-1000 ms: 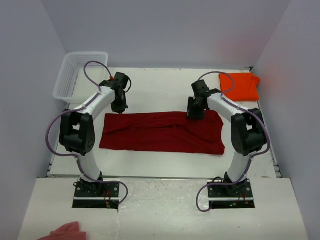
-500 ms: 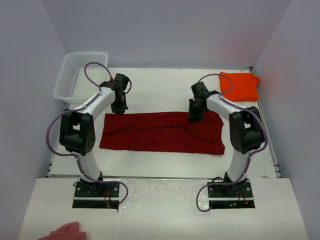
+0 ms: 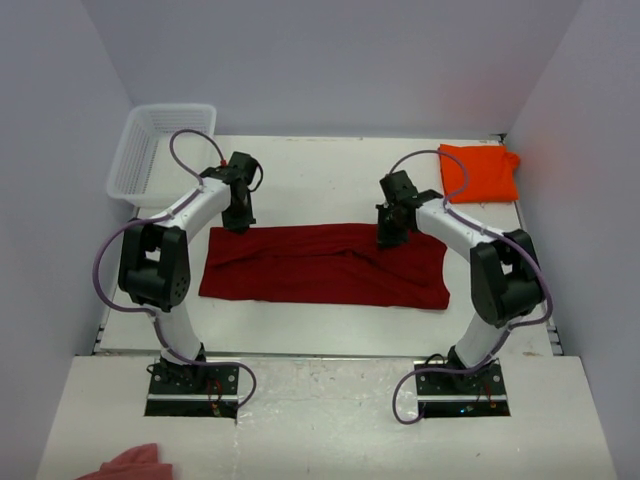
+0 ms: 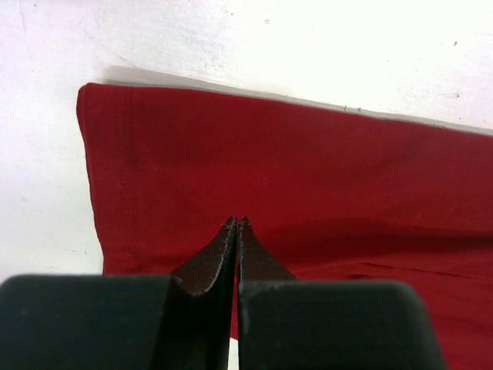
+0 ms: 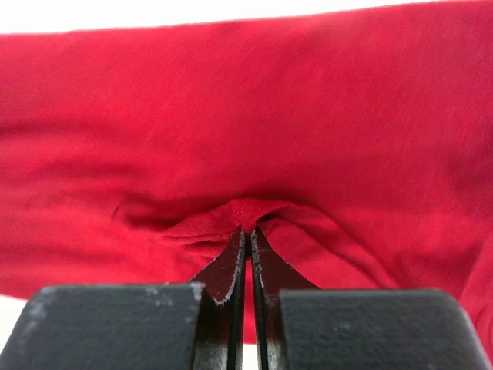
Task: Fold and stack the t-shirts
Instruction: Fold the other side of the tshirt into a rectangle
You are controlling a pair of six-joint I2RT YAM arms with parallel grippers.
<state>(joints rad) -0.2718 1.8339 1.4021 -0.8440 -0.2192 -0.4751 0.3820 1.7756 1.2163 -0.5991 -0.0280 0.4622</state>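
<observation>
Cloth of the crimson shirt point(image 3: 330, 270) puckers in the right end effector point(image 5: 246, 229)'s pinch. The left end effector point(image 4: 237, 221), clenched, hangs over its upper-left corner.

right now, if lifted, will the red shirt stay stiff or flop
Likely floppy: the red shirt puckers where the right gripper pinches it. Probably light, being thin and lying flat. Lifted at one point, it should drape.
</observation>
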